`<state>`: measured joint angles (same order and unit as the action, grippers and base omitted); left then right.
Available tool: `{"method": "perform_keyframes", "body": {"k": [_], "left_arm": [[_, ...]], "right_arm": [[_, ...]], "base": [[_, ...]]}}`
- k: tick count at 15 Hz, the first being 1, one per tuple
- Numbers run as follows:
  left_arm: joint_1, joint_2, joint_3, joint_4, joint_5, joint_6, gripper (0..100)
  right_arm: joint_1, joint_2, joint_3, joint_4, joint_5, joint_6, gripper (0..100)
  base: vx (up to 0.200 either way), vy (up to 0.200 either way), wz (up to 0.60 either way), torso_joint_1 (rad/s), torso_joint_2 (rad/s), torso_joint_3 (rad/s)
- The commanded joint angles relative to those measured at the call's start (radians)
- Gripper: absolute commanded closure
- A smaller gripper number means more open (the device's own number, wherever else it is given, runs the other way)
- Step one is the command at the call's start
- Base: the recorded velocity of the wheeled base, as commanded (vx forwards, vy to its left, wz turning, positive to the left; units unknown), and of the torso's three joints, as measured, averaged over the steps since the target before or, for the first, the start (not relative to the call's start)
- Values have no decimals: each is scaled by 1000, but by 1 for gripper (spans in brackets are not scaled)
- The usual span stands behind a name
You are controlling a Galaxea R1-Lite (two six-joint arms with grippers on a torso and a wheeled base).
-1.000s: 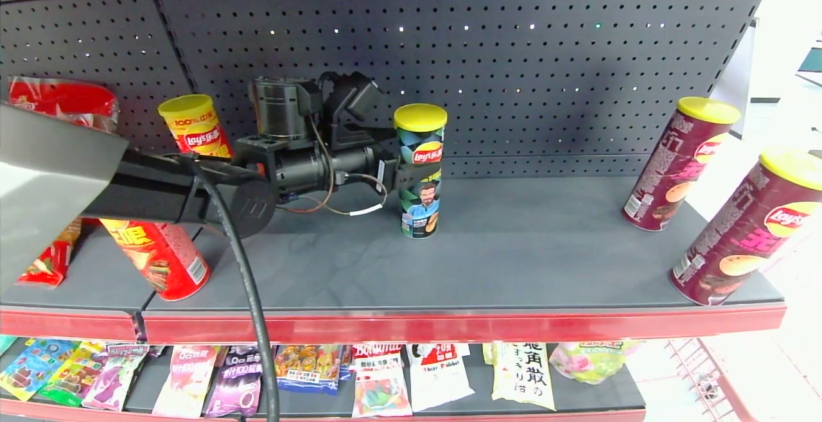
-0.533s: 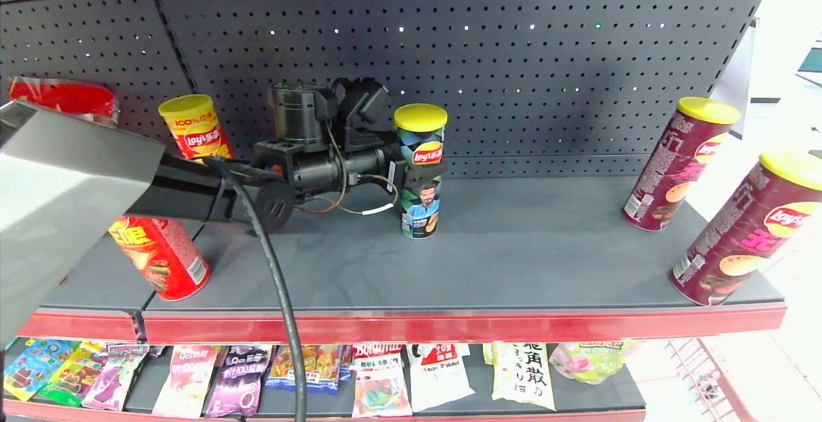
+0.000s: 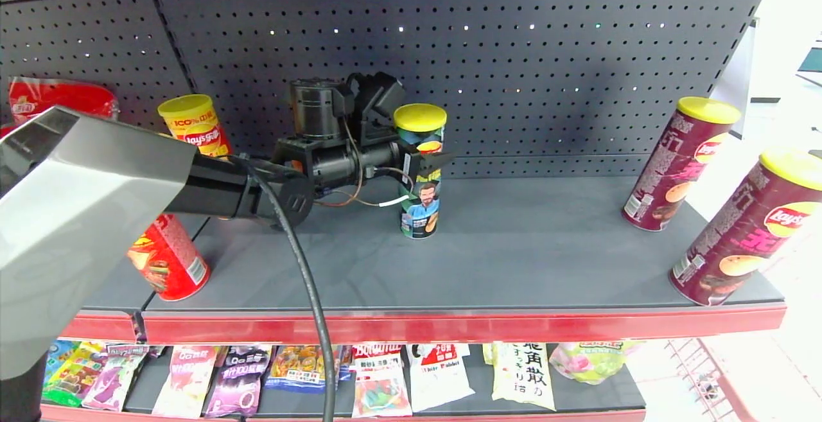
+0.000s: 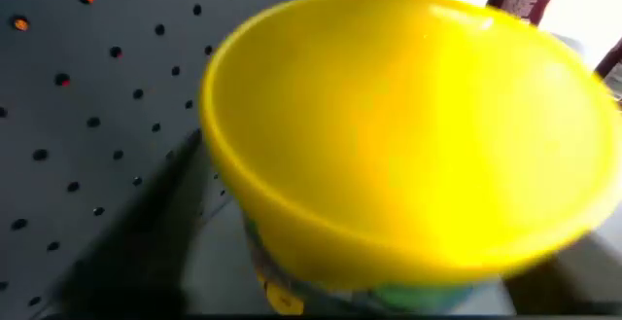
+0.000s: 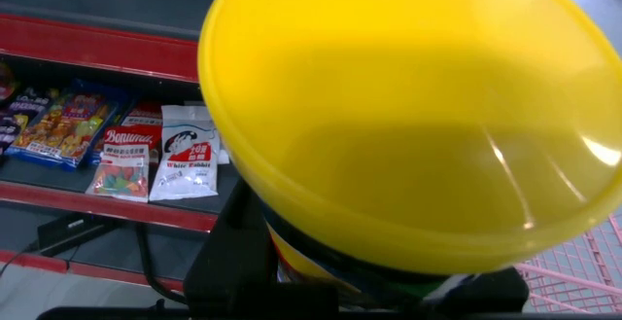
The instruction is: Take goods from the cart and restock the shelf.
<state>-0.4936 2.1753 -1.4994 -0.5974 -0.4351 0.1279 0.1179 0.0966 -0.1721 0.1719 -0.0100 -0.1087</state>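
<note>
A green chip can with a yellow lid stands upright on the grey shelf board, near the pegboard back. My left gripper reaches in from the left at the can's upper half, one finger crossing its front; the jaws stand open around it. The left wrist view looks down on the same lid from very close. My right gripper is shut on another yellow-lidded can, its dark fingers under the lid.
On the same board stand a red can at the front left, a yellow-topped red can behind it, and two maroon cans at the right. Snack bags fill the lower shelf. Bare board lies between the green and maroon cans.
My left arm has pushed further right and its gripper has slid slightly upward along the green can. The can has stayed where it stood.
</note>
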Motion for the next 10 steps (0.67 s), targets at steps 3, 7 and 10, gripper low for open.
{"method": "perform_keyframes", "body": {"k": [3,7,10], "left_arm": [[0,-9,13,-15,-2,-2,100],[-2,-167,199,-15,-83,-2,100],[-2,-318,370,-21,-182,9,100]], "right_arm": [[0,2,0,0,1,1,100],[0,2,0,-2,1,1,100],[0,2,0,-2,1,1,100]], "base": [[0,0,0,0,0,0],[0,0,0,0,0,0],[0,0,0,0,0,0]]}}
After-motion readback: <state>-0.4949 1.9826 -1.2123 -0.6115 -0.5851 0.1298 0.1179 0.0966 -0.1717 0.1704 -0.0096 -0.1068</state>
